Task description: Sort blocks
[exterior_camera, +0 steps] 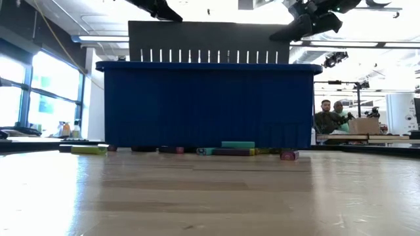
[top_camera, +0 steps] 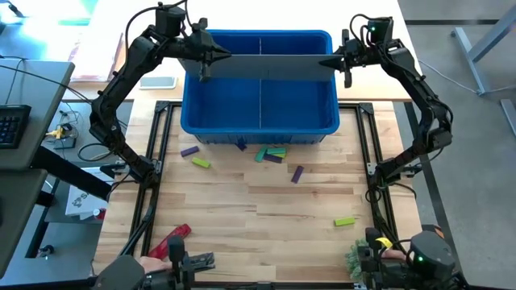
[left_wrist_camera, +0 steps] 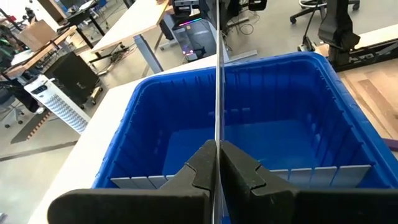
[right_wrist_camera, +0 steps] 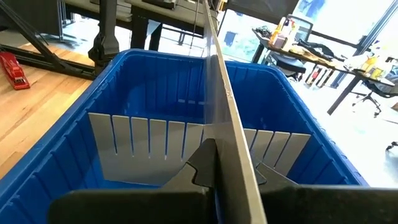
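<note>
A grey slotted divider panel (top_camera: pixel 274 68) (exterior_camera: pixel 210 36) stands on edge above the blue bin (top_camera: pixel 258 127), reaching from the bin's left side to its right. My left gripper (top_camera: pixel 224 56) is shut on the panel's top edge, left of its middle, and my right gripper (top_camera: pixel 324 61) on its right end. Blocks lie on the table in front of the bin: a purple one (top_camera: pixel 189 151), a lime one (top_camera: pixel 201 163), teal and green ones (top_camera: pixel 270 153), another purple one (top_camera: pixel 297 173) and, nearer, a lime one (top_camera: pixel 344 221). My left gripper pinches the panel's top edge, left of its middle, between its two fingers (left_wrist_camera: pixel 193 174), coming nearly level from the table's left. The panel stands upright over the bin, slotted edge down; I cannot tell whether it touches the bin. My right gripper pinches the panel's right end edge (right_wrist_camera: pixel 219 134) between its two fingers (right_wrist_camera: pixel 199 168), coming nearly level from the table's right. The panel stays upright between the two grippers, its lower edge about level with the bin's rim (exterior_camera: pixel 203 65).
A second slotted divider (right_wrist_camera: pixel 155 149) stands inside the bin, running from near wall to far wall (top_camera: pixel 260 89). A red tool (top_camera: pixel 171 240) lies at the table's near left. Black frame rails (top_camera: pixel 153 193) run along both table sides. People sit in the room behind (exterior_camera: pixel 331 117).
</note>
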